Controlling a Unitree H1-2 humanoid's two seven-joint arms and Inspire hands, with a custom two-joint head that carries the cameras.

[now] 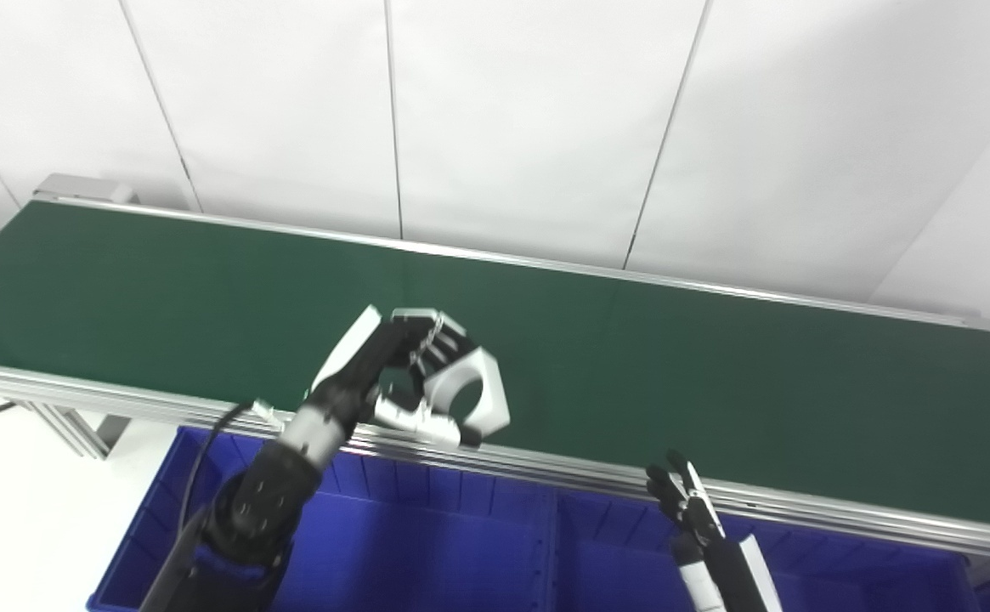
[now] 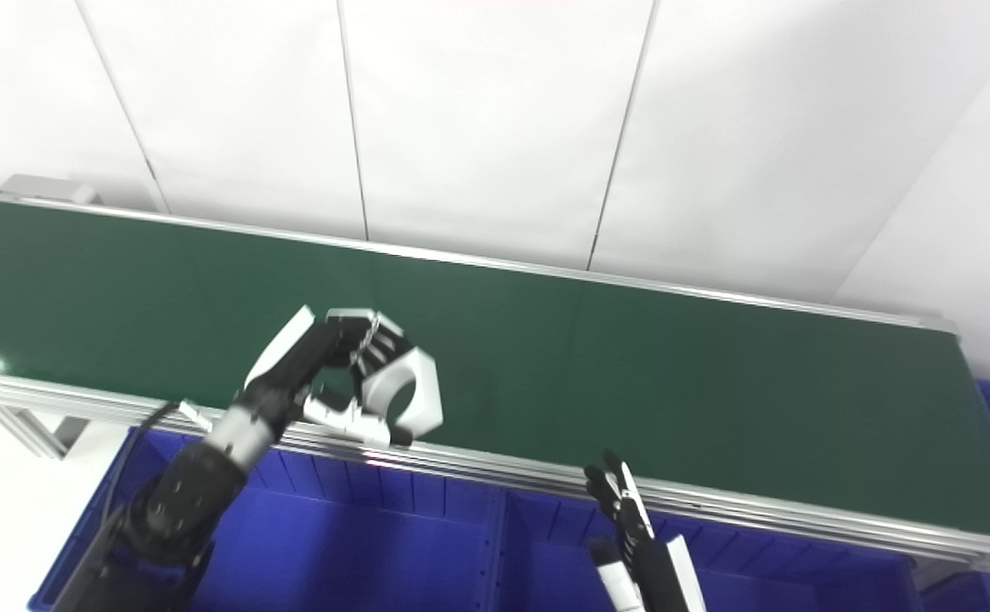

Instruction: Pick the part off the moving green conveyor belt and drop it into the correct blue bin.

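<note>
Left eye view shows my left hand (image 1: 401, 365) with its fingers (image 1: 431, 336) closed around the white hexagonal part (image 1: 478, 387) over the near edge of the green conveyor belt (image 1: 715, 374). My right hand (image 1: 683, 501) waits empty, fingers apart, above the blue bin (image 1: 427, 544).

Left hand (image 1: 393, 365) sits over the near edge of the conveyor belt (image 1: 715, 374), left of centre, wrapped around the part (image 1: 473, 387), which lies at the hand's three o'clock. Bins (image 1: 427, 544) run below and in front of the belt, at six o'clock. Right hand (image 1: 686, 506) rises before the belt's near rail, at the part's four o'clock, well apart. Wall (image 1: 528, 119) stands behind, twelve o'clock.
</note>
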